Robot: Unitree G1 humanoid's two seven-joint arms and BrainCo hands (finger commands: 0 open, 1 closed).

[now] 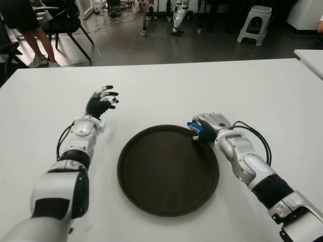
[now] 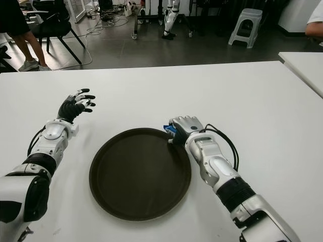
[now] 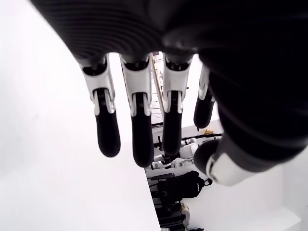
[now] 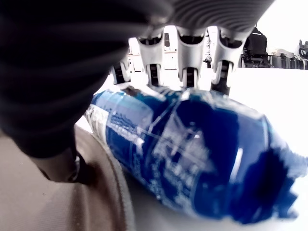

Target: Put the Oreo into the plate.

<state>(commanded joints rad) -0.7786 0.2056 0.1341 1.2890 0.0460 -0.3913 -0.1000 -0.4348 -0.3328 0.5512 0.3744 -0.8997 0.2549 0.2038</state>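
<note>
The Oreo (image 1: 194,127) is a blue packet at the far right rim of the round dark plate (image 1: 131,151), which holds nothing. My right hand (image 1: 212,122) lies over the packet. In the right wrist view its fingers (image 4: 187,57) curl over the top of the Oreo (image 4: 192,144) and the thumb sits beneath, next to the plate's brown rim (image 4: 57,207). My left hand (image 1: 102,101) shows left of the plate and farther back, over the white table (image 1: 202,85), with its fingers (image 3: 139,125) spread and nothing in them.
The corner of a second white table (image 1: 310,58) shows at the far right. Beyond the table's back edge are black chairs (image 1: 65,22), a person's legs (image 1: 35,43) at the back left and a grey stool (image 1: 255,22).
</note>
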